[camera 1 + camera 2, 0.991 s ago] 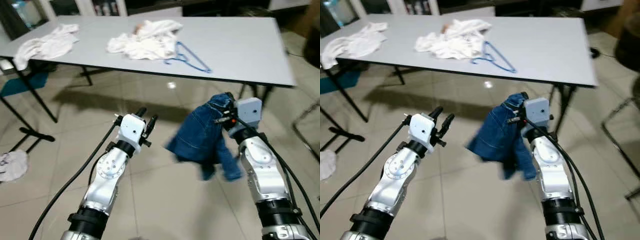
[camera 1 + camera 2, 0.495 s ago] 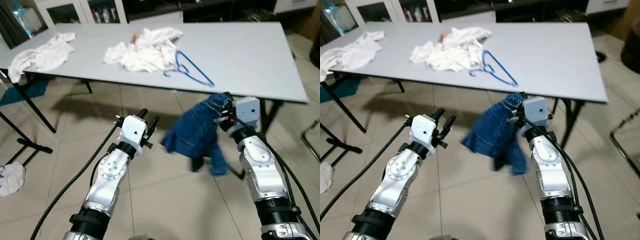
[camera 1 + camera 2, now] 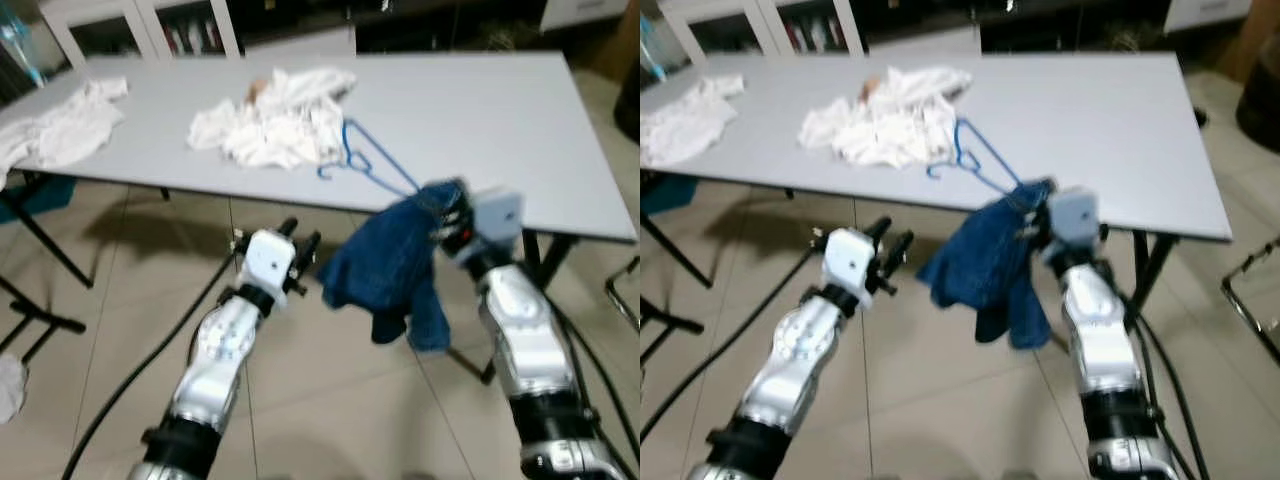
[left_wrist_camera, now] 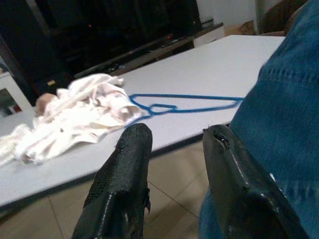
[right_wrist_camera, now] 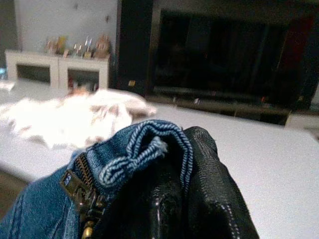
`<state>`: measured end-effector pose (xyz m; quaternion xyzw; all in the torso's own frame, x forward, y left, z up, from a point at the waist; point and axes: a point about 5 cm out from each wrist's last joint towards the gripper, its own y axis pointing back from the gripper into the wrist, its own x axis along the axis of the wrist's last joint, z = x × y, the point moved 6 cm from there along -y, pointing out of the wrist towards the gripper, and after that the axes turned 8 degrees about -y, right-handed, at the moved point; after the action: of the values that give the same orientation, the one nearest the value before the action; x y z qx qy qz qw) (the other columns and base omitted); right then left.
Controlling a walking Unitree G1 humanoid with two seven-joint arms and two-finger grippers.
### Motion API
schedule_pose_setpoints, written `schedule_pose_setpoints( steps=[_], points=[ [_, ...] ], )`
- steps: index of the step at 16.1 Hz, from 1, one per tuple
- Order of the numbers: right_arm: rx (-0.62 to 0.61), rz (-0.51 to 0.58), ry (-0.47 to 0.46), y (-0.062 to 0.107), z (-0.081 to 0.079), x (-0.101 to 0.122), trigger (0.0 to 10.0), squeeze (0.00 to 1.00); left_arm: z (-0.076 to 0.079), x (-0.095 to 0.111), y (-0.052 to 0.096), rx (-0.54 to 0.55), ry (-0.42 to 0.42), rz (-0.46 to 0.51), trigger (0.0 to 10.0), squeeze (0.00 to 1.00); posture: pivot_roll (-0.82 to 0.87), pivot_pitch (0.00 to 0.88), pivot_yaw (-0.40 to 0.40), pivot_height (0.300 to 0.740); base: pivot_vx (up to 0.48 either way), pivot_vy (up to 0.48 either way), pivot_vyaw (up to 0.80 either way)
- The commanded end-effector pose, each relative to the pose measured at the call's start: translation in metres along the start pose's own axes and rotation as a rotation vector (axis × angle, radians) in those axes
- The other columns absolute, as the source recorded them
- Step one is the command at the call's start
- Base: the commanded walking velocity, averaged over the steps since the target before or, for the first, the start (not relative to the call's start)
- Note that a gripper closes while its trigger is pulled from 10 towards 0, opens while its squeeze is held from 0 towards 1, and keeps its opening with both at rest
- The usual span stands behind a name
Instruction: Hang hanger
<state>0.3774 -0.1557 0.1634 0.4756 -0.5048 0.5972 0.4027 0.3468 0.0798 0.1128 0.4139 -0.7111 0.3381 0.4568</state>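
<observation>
Nearest the camera, the left gripper [image 3: 298,238] hovers over the tiled floor [image 3: 120,300] with its fingers parted and nothing between them. Just beside it, the right gripper [image 3: 447,205] is clamped on the waistband of a pair of jeans [image 3: 385,268], which dangles at the table [image 3: 500,110] edge. Farther back on the tabletop lies the blue hanger [image 3: 368,166], touching a heap of white cloth [image 3: 270,125].
</observation>
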Motion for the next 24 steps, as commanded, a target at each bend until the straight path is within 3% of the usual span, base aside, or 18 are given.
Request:
schedule_pose_setpoints(
  steps=[1, 4, 6, 15, 18, 22, 24],
  points=[
    [0.017, 0.114, -0.012, -0.013, -0.009, 0.034, 10.0, 0.00, -0.011, -0.003, 0.003, 0.027, -0.015, -0.012, 10.0, 0.00, -0.06, 0.000, 0.113, 0.740, 0.439, 0.000, 0.00],
    [-0.006, 0.221, -0.007, -0.032, 0.002, 0.075, 10.0, 0.00, -0.009, -0.003, 0.001, 0.025, -0.011, -0.009, 10.0, 0.00, -0.06, 0.000, 0.112, 0.740, 0.439, 0.000, 0.00],
    [-0.009, 0.258, 0.002, -0.041, 0.005, 0.091, 10.0, 0.00, -0.010, -0.003, 0.000, 0.027, -0.010, -0.008, 10.0, 0.00, -0.06, 0.000, 0.111, 0.740, 0.439, 0.000, 0.00],
    [-0.052, 0.357, 0.034, -0.078, 0.022, 0.140, 10.0, 0.00, -0.010, -0.003, 0.000, 0.036, -0.009, -0.009, 10.0, 0.00, -0.05, 0.000, 0.110, 0.740, 0.440, 0.000, 0.00],
    [-0.092, 0.390, 0.057, -0.090, 0.036, 0.161, 10.0, 0.00, -0.011, -0.004, 0.001, 0.041, -0.010, -0.012, 10.0, 0.00, -0.04, 0.000, 0.104, 0.740, 0.437, 0.000, 0.00],
    [-0.113, 0.367, 0.089, -0.098, 0.042, 0.159, 10.0, 0.00, -0.010, -0.002, 0.000, 0.042, -0.007, -0.006, 10.0, 0.00, -0.03, 0.000, 0.102, 0.740, 0.200, 0.000, 0.00],
    [-0.165, 0.280, 0.073, -0.096, 0.055, 0.127, 10.0, 0.00, -0.008, -0.002, 0.001, 0.041, -0.002, -0.006, 10.0, 0.00, -0.02, 0.000, 0.095, 0.740, 0.000, 0.000, 0.00]
  ],
)
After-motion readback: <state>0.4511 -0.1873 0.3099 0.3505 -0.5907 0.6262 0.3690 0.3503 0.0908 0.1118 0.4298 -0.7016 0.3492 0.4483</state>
